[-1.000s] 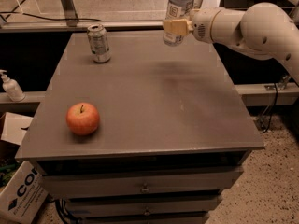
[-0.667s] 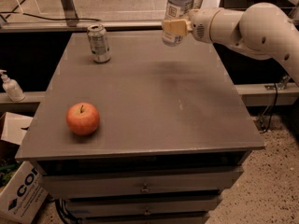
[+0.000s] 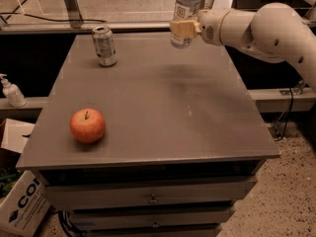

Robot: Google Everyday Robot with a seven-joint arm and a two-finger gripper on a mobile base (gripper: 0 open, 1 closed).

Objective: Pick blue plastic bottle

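Can (image 3: 104, 45), apple (image 3: 87, 125) well apart on tbl (image 3: 197, 122).

Grey table (image 3: 163, 107), can (image 3: 104, 45) far left, apple (image 3: 87, 125) near left; end effector (image 3: 181, 29) above far edge.

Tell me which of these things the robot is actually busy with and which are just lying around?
In the job:
bottle, at the opening gripper above the table's far edge.

Just lying about:
can and apple on the table; pump bottle on the ledge at the left.
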